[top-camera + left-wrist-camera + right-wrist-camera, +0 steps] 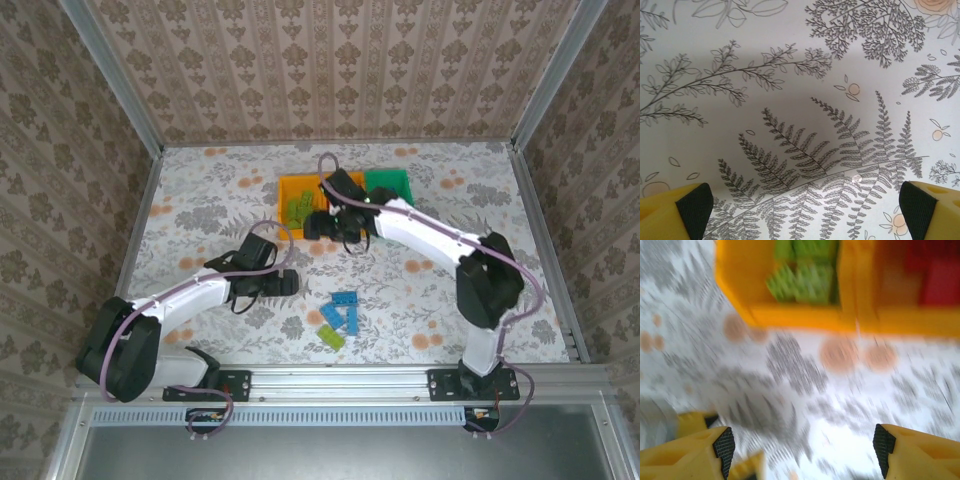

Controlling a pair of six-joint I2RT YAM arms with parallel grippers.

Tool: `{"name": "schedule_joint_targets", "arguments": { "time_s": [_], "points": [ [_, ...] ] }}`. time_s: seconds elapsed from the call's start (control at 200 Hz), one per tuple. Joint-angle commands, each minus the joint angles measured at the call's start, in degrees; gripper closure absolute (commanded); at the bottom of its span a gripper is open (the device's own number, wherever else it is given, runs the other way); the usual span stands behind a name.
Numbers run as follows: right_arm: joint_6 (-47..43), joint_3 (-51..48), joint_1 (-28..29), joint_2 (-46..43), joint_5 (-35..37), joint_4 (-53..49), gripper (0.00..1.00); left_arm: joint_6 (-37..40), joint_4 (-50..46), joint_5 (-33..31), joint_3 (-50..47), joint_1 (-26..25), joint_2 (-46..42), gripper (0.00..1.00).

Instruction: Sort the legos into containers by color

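Two orange containers stand side by side at the back: one [292, 186] [790, 315] holds lime green legos [300, 208] [805, 280], the other [900, 320] holds red legos [937, 272]. A green container [393, 183] is to their right. Three blue legos [345, 299] and a lime one [331, 338] lie loose near the front. My right gripper [335, 226] [805, 450] hangs open and empty just in front of the orange containers; its view is blurred. My left gripper [286, 283] [805, 210] stands wide open over bare cloth, left of the loose legos.
The table wears a floral, fern-printed cloth [800, 100]. Metal frame rails [540, 240] and patterned walls close it in on three sides. The right arm [430, 235] stretches across from the near right corner.
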Motion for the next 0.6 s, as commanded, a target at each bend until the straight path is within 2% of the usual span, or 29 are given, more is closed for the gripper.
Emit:
{"name": "schedule_joint_targets", "arguments": {
  "time_s": [0.0, 0.105, 0.295, 0.595],
  "points": [
    [5.11, -10.06, 4.04, -6.68, 7.17, -7.10, 0.24, 0.17, -0.56, -1.26, 1.66, 0.78, 0.91, 0.01],
    [9.52, -16.11, 7.87, -10.49, 7.74, -6.00, 0.27, 1.20, -0.90, -1.10, 2.86, 0.95, 2.25, 0.01],
    [13.62, -19.25, 13.22, -10.47, 10.66, -10.08, 0.30, 2.07, -1.20, -0.97, 3.47, 0.95, 2.87, 0.01],
    [17.05, -24.97, 14.44, -11.18, 9.59, -6.59, 0.42, 1.74, -0.67, -0.09, 3.00, 0.95, 3.13, 0.01]
  ]
}}
